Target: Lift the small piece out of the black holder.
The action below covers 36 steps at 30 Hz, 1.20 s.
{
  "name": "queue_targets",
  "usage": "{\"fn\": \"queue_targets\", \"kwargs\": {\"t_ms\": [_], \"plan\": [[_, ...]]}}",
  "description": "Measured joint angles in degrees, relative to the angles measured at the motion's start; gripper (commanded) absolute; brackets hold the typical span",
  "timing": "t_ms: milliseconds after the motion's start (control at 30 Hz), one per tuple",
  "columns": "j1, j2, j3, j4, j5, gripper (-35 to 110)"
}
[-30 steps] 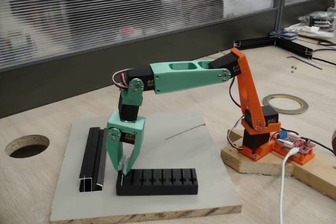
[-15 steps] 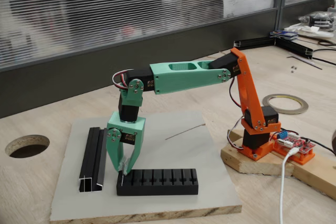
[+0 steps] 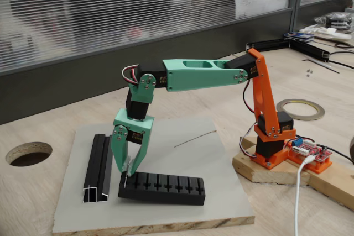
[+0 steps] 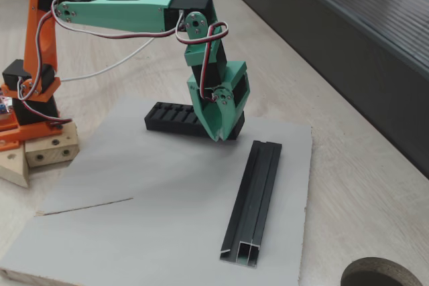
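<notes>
Nearest us, the black holder (image 3: 161, 188) lies on the grey board (image 3: 182, 153), its left end tipped up off it. The claw (image 3: 128, 173) points down at that end, fingers narrow, pinching the small pin (image 3: 126, 181). Rail (image 3: 98, 167) just left, thin wire (image 3: 194, 137) behind. Arm: forearm level, orange base (image 3: 271, 147) on the bench (image 3: 44, 186).

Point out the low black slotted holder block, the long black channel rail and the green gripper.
Low black slotted holder block (image 3: 166, 190), a fixed view, front face.
Long black channel rail (image 4: 258, 195), a fixed view, mid-length.
Green gripper (image 3: 128, 173), a fixed view, between fingertips.
</notes>
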<state>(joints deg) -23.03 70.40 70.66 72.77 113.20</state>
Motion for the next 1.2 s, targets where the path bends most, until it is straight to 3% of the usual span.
{"fn": "queue_targets", "kwargs": {"t_ms": [1200], "plan": [[0.00,0.09,1.14,0.70,0.35,3]]}}
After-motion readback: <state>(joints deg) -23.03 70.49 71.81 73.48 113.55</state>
